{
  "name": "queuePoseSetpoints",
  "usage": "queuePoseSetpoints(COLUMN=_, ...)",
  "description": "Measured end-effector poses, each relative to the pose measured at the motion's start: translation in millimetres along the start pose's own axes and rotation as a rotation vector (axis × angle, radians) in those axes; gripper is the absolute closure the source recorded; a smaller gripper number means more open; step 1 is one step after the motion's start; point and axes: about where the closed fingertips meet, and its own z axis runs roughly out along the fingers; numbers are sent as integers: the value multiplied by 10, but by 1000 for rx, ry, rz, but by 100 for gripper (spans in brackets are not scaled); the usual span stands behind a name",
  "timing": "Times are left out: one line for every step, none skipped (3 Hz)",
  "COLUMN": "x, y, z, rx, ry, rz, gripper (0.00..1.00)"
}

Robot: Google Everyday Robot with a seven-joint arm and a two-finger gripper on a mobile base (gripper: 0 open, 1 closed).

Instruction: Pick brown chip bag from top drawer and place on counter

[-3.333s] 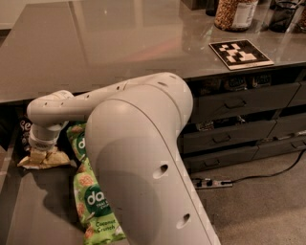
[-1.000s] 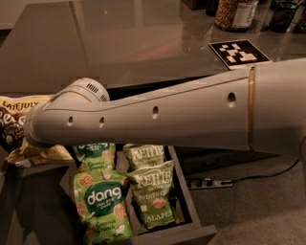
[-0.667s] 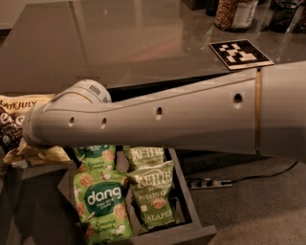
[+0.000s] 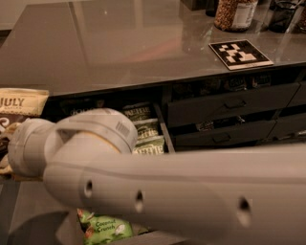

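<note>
The brown chip bag (image 4: 18, 103) shows at the far left edge, its cream top strip upright, raised to about counter-edge height over the left of the top drawer (image 4: 160, 128). My gripper (image 4: 6, 160) is at the left edge behind the white wrist (image 4: 33, 146), shut on the bag; the lower part of the bag is hidden by the wrist. My arm (image 4: 191, 191) crosses the whole bottom of the view and covers most of the open drawer. The glossy counter (image 4: 124, 43) lies just behind.
Pale green Kettle bags (image 4: 145, 129) and a green dang bag (image 4: 103, 229) lie in the drawer. Closed narrow drawers with bar handles (image 4: 229, 105) are at right. A black-and-white marker tile (image 4: 240, 52) and a jar (image 4: 234, 13) stand on the counter's far right.
My arm has moved across the bottom of the view and now covers most of the drawer. The brown bag stays lifted at the left edge, a little higher.
</note>
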Motion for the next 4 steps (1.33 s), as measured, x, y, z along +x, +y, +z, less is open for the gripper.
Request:
queuePoseSetpoints(x=-236, y=238, z=-380, rx=70, ry=-85, rz=-25, gripper=100)
queuePoseSetpoints(x=-201, y=360, z=-857, rx=147, ry=-149, rz=-7, gripper=100)
queuePoseSetpoints(x=140, y=350, z=-1443, rx=243, ry=-185, rz=64, gripper=100)
queuePoseSetpoints(x=602, y=308, z=-1897, rx=311, ry=-192, rz=98, gripper=100)
